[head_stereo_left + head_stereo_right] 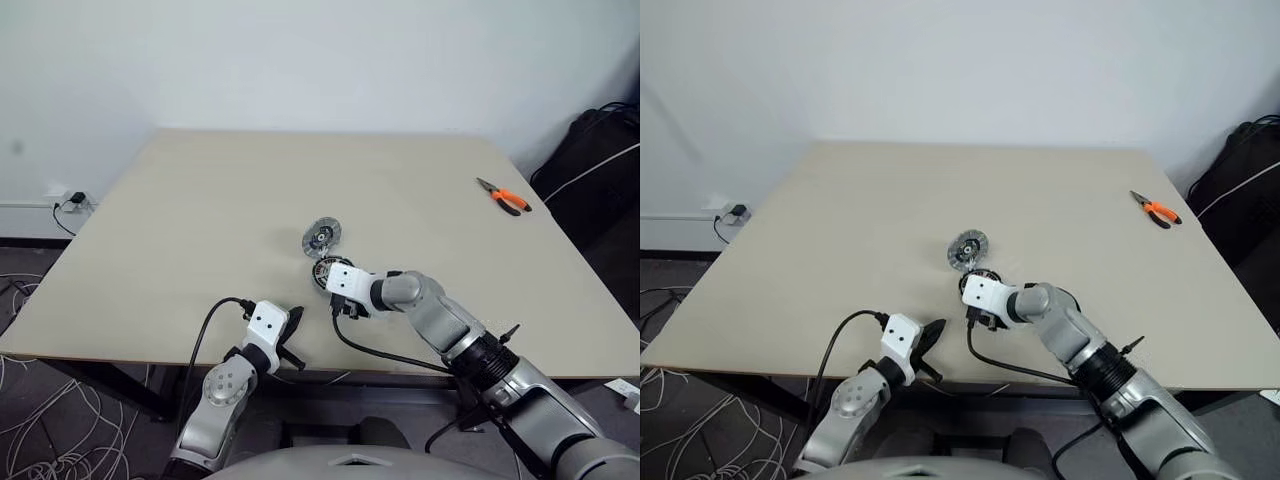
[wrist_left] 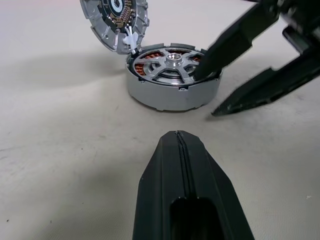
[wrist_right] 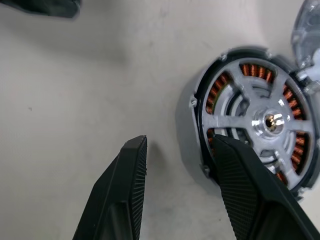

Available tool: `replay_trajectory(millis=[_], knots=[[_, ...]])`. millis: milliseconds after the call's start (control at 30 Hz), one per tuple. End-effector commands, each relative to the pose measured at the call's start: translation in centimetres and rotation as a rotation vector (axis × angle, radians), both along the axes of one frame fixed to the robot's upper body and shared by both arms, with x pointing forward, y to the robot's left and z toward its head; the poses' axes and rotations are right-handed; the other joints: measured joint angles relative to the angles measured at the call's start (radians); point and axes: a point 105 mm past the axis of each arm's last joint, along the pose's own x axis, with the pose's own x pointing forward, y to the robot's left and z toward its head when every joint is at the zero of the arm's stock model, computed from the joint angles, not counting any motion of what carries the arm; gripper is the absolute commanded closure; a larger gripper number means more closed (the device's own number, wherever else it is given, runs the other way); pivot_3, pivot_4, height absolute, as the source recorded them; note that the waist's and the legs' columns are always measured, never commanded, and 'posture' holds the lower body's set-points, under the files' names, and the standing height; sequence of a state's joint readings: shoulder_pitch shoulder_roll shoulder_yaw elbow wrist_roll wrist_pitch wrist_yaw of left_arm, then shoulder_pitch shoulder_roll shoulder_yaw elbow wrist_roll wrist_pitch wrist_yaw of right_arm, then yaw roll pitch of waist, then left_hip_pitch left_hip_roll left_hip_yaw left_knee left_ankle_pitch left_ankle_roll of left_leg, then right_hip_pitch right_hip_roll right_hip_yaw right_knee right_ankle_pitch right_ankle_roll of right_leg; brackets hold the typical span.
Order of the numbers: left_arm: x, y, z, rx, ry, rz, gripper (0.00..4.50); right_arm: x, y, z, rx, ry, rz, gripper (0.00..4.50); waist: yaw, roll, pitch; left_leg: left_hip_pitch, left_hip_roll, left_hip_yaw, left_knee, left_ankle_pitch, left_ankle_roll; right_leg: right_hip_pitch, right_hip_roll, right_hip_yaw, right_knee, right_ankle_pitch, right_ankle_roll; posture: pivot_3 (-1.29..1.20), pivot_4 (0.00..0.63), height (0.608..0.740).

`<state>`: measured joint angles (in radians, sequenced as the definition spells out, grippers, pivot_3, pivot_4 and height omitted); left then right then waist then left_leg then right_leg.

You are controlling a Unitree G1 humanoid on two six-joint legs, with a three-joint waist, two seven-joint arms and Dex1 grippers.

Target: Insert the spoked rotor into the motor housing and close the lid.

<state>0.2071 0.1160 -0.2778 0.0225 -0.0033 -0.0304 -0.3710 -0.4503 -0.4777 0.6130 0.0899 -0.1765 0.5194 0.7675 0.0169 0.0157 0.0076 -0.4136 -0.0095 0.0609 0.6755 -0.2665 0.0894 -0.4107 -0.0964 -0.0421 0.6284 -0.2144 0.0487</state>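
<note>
Looking down from the head camera, we see the motor housing (image 1: 327, 272) on the beige table (image 1: 200, 220), directly ahead of the right fingers (image 1: 338, 303) and largely covered by that arm's white wrist block. The lid (image 1: 322, 237) stands tilted up just beyond the housing, on the far side from the right fingers. The left fingers (image 1: 292, 330) sit near the table's front edge, well short of the housing. Orange-handled pliers (image 1: 505, 198) lie far off, beyond the right arm.

Through the left wrist camera, our left fingers (image 2: 178, 142) are pressed together, closed on nothing, pointing at the grey wall of the motor housing (image 2: 172, 95) a little ahead of their tips. The spoked rotor (image 2: 172, 64) already sits inside it, with copper coils showing between the spokes. The lid (image 2: 115, 20) leans open at the housing's far edge, away from the left fingers. The right fingers come in from the side; one tip reaches over the housing rim, the other hangs outside it.

Through the right wrist camera, our right fingers (image 3: 175, 150) stand apart, holding nothing. One finger overlaps the rim of the motor housing (image 3: 192, 115), the other hangs over bare table beside it. The spoked rotor (image 3: 270, 121) lies seated beyond that rim-side fingertip.
</note>
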Motion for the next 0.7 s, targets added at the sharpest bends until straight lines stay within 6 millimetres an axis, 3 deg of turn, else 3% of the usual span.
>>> replay_trajectory(millis=[33,133,333,567,700], knots=[[0.4,-0.5,1.3,-0.033,-0.053,0.004,4.50,1.1,-0.5,0.6,-0.017,-0.031,-0.006,2.29,0.000,0.000,0.000,0.000,0.000,0.000,0.000,0.000,0.000,0.000,0.000,0.000,0.000,0.000,0.000,0.00,0.000,0.740],[0.5,-0.5,1.4,-0.035,-0.054,0.007,4.50,1.3,-0.7,0.5,-0.028,-0.028,-0.006,2.69,0.000,0.000,0.000,0.000,0.000,0.000,0.000,0.000,0.000,0.000,0.000,0.000,0.000,0.002,-0.001,0.00,0.000,0.740],[0.5,-0.5,1.5,-0.038,-0.055,0.008,4.50,1.4,-0.4,0.7,-0.022,-0.040,0.001,4.44,0.002,0.000,-0.001,0.000,0.000,0.000,0.001,0.000,0.000,0.000,0.000,0.000,0.000,0.003,-0.001,0.00,0.000,0.740],[0.5,-0.7,1.6,-0.043,-0.052,0.004,4.50,1.4,-0.4,1.8,0.024,-0.052,-0.021,4.50,0.003,0.000,-0.001,0.000,0.000,0.000,0.001,0.000,0.000,0.000,0.000,0.000,0.000,0.003,-0.001,0.00,0.000,0.740],[0.4,-0.7,1.6,-0.046,-0.050,0.005,4.50,0.5,-0.9,3.5,0.134,0.007,-0.109,4.50,0.010,0.001,0.000,-0.003,0.000,-0.001,0.001,0.000,0.000,-0.002,0.000,0.000,0.000,0.003,-0.001,0.00,0.000,0.740]])
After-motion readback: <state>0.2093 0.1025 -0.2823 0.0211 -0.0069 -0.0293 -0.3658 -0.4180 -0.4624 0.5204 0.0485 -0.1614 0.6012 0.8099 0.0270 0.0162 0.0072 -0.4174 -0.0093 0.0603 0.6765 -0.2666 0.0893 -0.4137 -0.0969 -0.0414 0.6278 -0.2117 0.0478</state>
